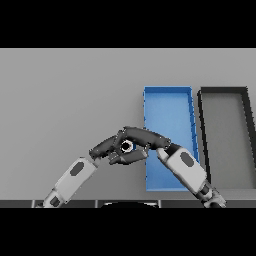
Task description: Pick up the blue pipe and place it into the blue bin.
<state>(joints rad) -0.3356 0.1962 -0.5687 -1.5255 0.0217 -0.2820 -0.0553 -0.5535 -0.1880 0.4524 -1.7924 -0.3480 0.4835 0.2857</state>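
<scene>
At frame centre your left hand [102, 146] and right hand [137, 145] meet, both curled around the mostly hidden blue pipe [127, 147] left of the blue bin [167, 100]; likely rigid, light, slippery—grip mid-length.

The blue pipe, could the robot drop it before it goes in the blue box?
It could. Only the blue pipe's end peeks out between both hands' curled fingers, so the hold may be loose. The pipe hangs over grey table, just left of the blue bin's rim; slipping now means missing. The left hand grips the pipe too and might tug it. The black bin beside it invites overshooting.
</scene>
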